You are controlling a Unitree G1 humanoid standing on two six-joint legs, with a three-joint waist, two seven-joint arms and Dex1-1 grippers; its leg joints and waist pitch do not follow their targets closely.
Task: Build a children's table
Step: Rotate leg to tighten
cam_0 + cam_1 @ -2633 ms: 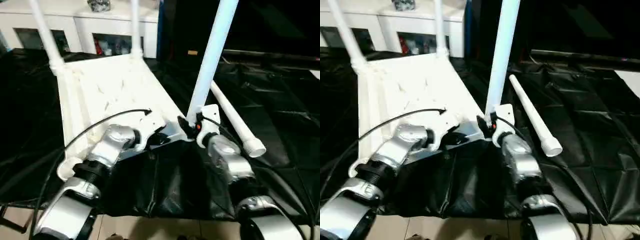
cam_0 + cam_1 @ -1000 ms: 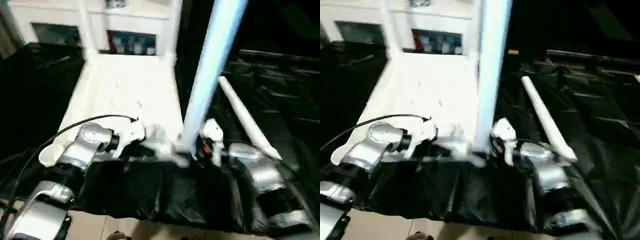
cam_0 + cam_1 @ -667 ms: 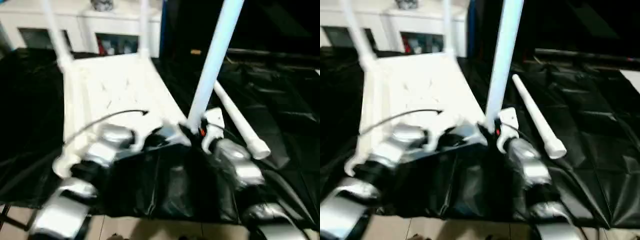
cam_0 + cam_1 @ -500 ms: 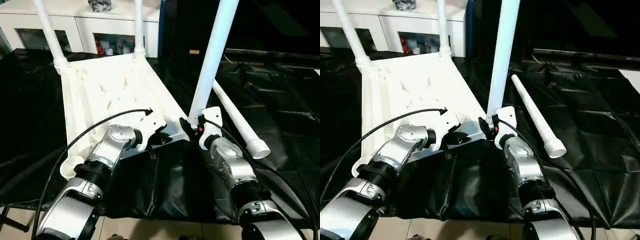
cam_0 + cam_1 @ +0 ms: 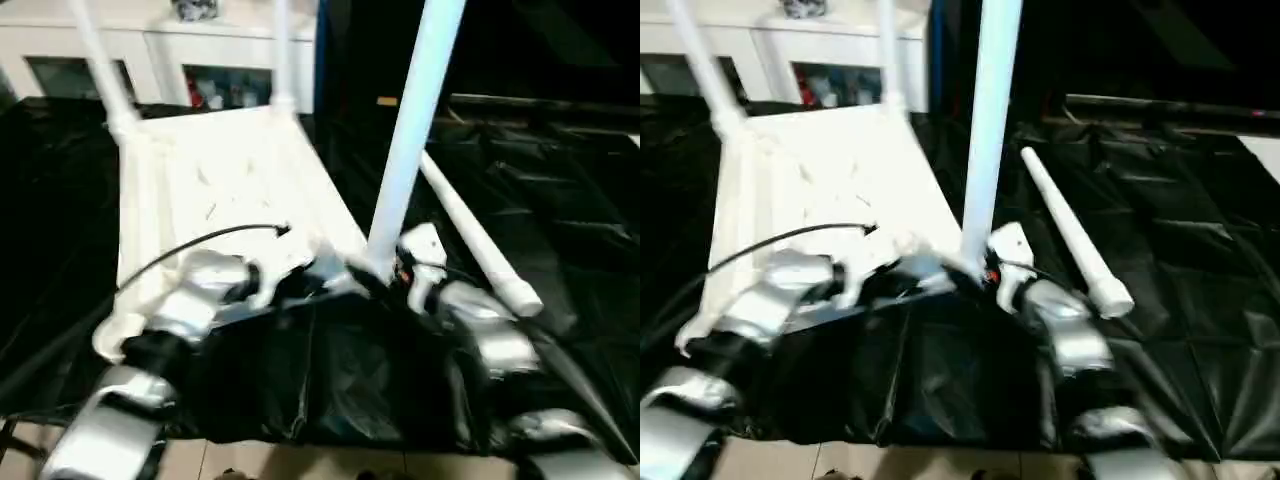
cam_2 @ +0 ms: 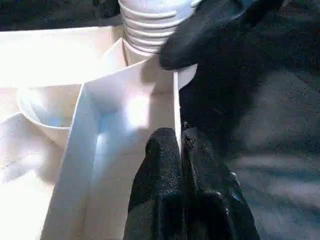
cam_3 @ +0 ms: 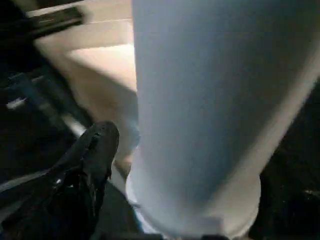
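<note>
Left hand (image 6: 179,165) clenched on tabletop (image 5: 215,170) rim; right hand (image 5: 385,272) blurred beside leg (image 5: 405,150), grip unclear.

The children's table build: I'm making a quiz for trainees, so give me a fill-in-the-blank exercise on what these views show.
1. The tabletop lies with its ribbed underside facing ____.
2. The number of legs standing upright in corner sockets is ____.
3. The loose leg lies on the ____ sheet.
4. The left gripper is shut on a thin ____ of the tabletop.

Missing words: up; three; black; wall
</note>
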